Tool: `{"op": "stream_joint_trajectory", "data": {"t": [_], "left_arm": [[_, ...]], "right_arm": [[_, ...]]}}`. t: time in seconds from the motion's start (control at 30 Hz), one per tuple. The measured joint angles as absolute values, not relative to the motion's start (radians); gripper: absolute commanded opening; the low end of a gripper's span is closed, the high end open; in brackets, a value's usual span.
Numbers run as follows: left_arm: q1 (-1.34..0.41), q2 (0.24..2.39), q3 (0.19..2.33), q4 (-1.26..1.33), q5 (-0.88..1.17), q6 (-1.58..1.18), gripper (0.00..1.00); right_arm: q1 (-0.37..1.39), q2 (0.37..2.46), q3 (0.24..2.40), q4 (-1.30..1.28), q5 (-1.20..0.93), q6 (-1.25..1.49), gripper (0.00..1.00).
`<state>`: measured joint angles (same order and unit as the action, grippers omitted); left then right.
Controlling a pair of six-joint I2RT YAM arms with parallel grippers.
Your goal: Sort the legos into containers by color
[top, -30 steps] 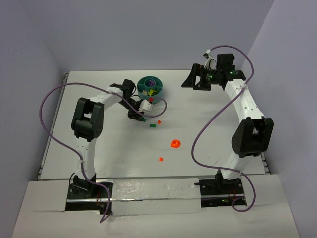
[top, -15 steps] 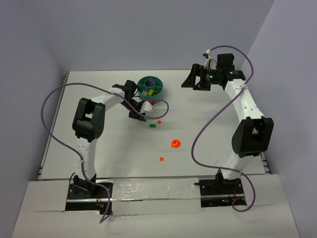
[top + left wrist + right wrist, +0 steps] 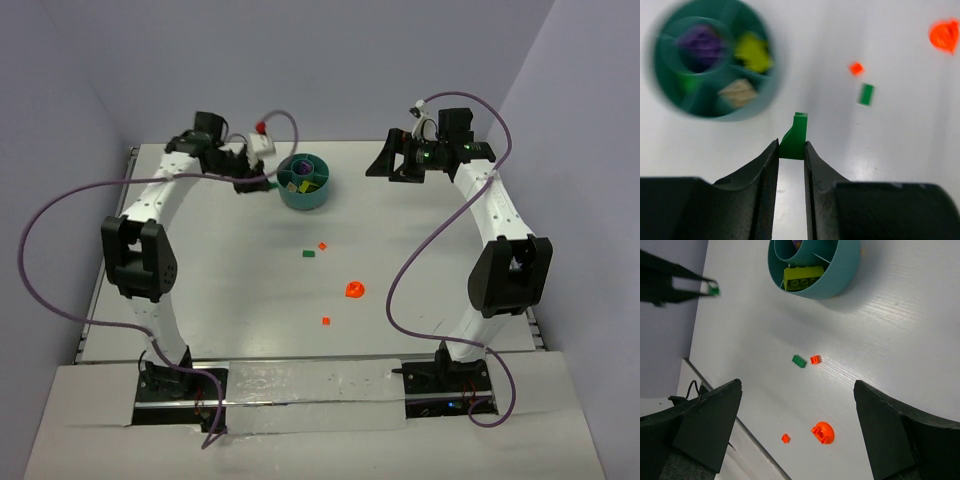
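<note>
White tabletop: left gripper pinches a green brick by its end just beside the bowl; it may twist free and miss the green wedge. Right gripper gapes empty.

Bright, even light falls from above on the white desk, and the shadows there are faint and soft. In the left wrist view the teal bowl is smeared by motion blur, while the green lego pinched in the left end effector is crisp. The right wrist view is sharp; the bowl's soft shadow falls beside it, and the desk shows a mild sheen.
</note>
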<state>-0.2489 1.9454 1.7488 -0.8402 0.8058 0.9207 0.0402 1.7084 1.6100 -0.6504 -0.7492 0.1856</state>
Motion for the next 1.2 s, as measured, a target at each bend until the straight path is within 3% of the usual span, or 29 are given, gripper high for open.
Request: {"op": "stream_joint_trajectory", "data": {"t": [0.17, 0.43, 0.67, 1.2], "left_arm": [[-0.122, 1.958, 1.895, -0.680, 0.788, 0.616, 0.00], [-0.136, 2.134, 2.028, -0.519, 0.678, 0.349, 0.01], [-0.173, 2.290, 2.133, -0.504, 0.608, 0.277, 0.05], [-0.260, 2.373, 2.226, -0.456, 0.560, 0.247, 0.10]], "right_arm": [[0.040, 1.709, 1.614, -0.651, -0.746, 0.186, 1.00], [0.040, 1.710, 1.624, -0.651, -0.745, 0.186, 1.00], [0.040, 1.731, 1.638, -0.650, -0.745, 0.189, 1.00], [0.040, 1.742, 1.638, -0.650, -0.750, 0.193, 1.00]]}}
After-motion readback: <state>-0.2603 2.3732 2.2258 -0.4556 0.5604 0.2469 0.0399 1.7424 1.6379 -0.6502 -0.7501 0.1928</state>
